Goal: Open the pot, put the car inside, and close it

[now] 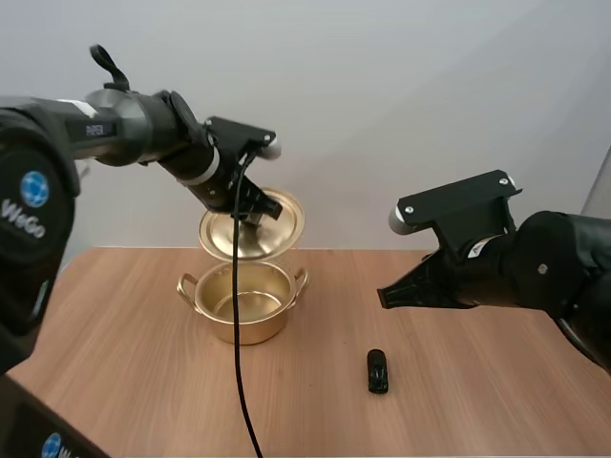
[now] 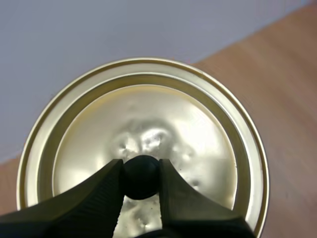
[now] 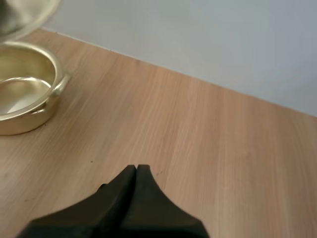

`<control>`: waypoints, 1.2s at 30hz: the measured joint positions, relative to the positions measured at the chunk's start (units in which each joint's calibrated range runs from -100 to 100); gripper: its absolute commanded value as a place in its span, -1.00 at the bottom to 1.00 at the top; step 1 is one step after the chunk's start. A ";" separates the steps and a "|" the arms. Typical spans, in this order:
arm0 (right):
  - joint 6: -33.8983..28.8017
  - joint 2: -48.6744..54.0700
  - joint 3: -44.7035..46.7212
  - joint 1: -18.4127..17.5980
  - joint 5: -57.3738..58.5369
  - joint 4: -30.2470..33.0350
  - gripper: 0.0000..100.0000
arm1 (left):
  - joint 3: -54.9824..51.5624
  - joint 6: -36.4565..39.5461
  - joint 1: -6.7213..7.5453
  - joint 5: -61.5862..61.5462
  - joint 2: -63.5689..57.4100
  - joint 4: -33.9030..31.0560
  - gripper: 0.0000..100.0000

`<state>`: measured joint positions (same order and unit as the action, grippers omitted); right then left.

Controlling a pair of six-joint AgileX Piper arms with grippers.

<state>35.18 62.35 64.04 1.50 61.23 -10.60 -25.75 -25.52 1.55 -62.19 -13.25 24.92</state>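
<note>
**Lid's up, car's not in yet, and here's what worries us**

Our left gripper (image 2: 141, 171) is clamped on the little black knob (image 2: 141, 182) of the lid (image 2: 89, 139), pinching it with just the tips of the two fingers. The lid hangs tilted in the air above the back rim of the pot (image 1: 243, 305), with its gold top facing forward. The pot itself sits open, and as far as we can see there's nothing in it.

Our right gripper (image 1: 387, 297) hovers off to the right of the pot with its fingers pressed together on nothing. The car (image 1: 378, 371), small and dark, lies on the table (image 1: 496, 401) to the right of the pot and a bit nearer to us, close to under that gripper.

What could go sideways, in our opinion:
- The knob is round and the grip is only a tip pinch, so the lid could swivel or slip out and clang down onto the pot.
- The lid sits right over the back rim, so when the right arm brings the car in it could clip the lid or the left arm.
- The car is low and tiny. The fingers have to open first, and a sloppy approach would shove it along the table rather than grab it.
</note>
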 measured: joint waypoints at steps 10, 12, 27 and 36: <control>5.15 -19.01 -1.99 -1.01 2.94 -5.40 0.60 | 7.18 1.48 -3.58 4.57 -19.47 9.44 -1.00; 5.25 -22.60 -1.99 -1.82 2.95 -5.40 0.56 | 7.80 1.48 -4.49 4.57 -23.10 10.18 -1.00; 5.36 -33.51 -1.99 -4.08 0.85 -5.30 0.59 | 8.08 2.74 -5.80 -0.10 -34.41 11.27 -1.00; 5.36 -39.53 -1.99 -4.08 -1.11 -5.30 0.59 | 8.08 2.74 -5.80 -0.97 -34.41 11.27 -1.00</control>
<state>40.54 22.82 62.05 -2.57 60.13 -15.89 -17.68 -22.78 -4.24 -63.16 -47.67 36.20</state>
